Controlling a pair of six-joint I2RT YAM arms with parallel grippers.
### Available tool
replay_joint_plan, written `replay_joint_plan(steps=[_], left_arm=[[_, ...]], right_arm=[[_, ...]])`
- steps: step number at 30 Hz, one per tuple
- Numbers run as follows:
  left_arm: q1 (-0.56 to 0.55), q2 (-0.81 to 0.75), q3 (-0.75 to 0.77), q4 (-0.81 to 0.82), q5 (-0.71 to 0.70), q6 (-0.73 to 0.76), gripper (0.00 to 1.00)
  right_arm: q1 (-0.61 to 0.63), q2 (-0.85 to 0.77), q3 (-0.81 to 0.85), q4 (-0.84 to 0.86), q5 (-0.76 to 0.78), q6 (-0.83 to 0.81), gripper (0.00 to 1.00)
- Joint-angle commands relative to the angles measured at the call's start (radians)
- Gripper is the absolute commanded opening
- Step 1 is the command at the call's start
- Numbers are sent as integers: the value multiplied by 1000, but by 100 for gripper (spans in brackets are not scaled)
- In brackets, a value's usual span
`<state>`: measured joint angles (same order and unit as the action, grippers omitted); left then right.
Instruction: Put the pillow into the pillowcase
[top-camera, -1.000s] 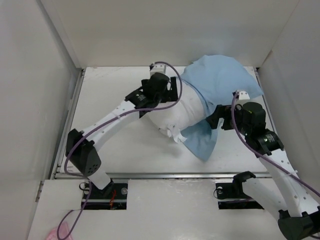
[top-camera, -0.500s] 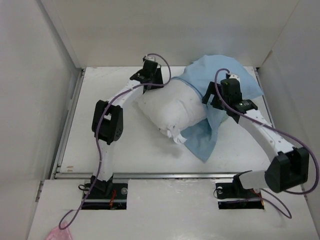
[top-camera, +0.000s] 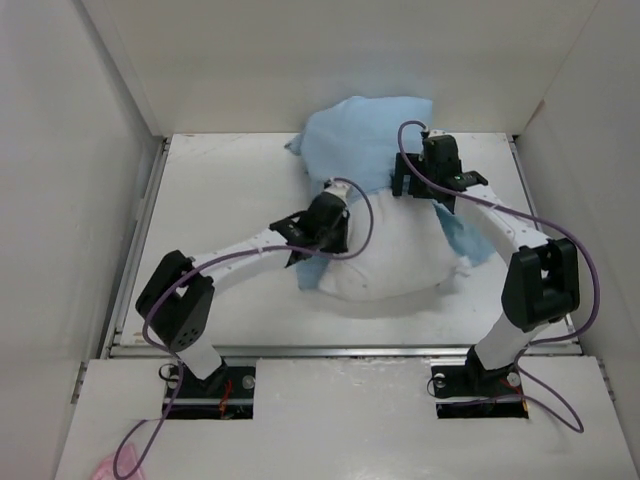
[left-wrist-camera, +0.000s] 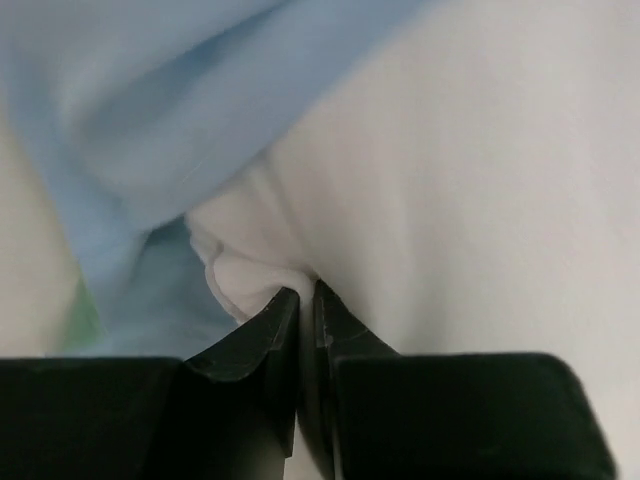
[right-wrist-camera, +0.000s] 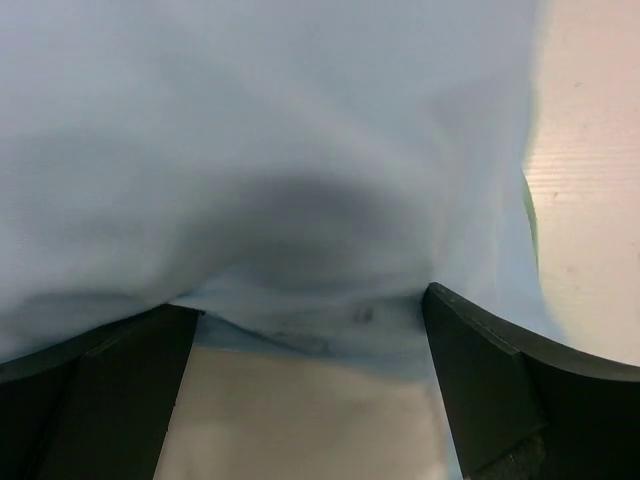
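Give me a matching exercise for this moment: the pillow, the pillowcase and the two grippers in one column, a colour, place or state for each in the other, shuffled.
Column one:
1. pillow
2. pillowcase
3. left gripper
4. right gripper

Column two:
A. open, fingers wide apart, blue cloth right ahead
B. white and plump, lying nearer the arms than the blue heap
C. shut on a pinch of white fabric
D. light blue, bunched mostly at the far end of the table

Pairs: 1-B, 2-D, 3-C, 4-A.
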<state>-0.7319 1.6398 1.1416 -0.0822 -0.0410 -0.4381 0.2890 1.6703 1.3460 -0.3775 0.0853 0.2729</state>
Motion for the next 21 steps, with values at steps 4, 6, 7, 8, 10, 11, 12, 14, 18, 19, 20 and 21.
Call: replay_joint_plan(steps=[4, 6, 7, 8, 10, 11, 12, 14, 18, 19, 20, 21], left_arm=[[-236, -153, -26, -93, 69, -62, 5], [-236, -188, 9, -148, 14, -62, 27], [-236, -204, 24, -171, -53, -62, 40], [-236, -230, 38, -195, -94, -51, 50], [-236, -241, 79, -260, -231, -39, 79], [-236, -253, 98, -278, -272, -39, 84], [-236, -253, 116, -318, -302, -28, 92], [-236, -253, 171, -329, -370, -4, 100], [-236, -140, 309, -385, -428, 82, 100], [-236, -114, 341, -401, -438, 129, 100], [-236, -86, 406, -418, -473, 148, 100], [-236, -24, 478, -439, -488, 183, 100]], right_arm=[[24, -116, -4, 92, 5, -40, 100], [24, -205, -13, 22, 99, -28, 100], [24, -234, -13, -7, 123, -18, 100], [24, -263, -22, -38, 142, -3, 100], [24, -367, -54, -95, 176, 20, 100], [24, -406, -74, -95, 176, 20, 100], [24, -444, -118, -107, 165, 20, 100], [24, -546, -165, -132, 136, 46, 100], [24, -644, -284, -143, -8, 66, 100], [24, -655, -327, -133, -74, 66, 100], [24, -675, -347, -101, -106, 46, 100], [24, -675, -379, -75, -142, 16, 100]])
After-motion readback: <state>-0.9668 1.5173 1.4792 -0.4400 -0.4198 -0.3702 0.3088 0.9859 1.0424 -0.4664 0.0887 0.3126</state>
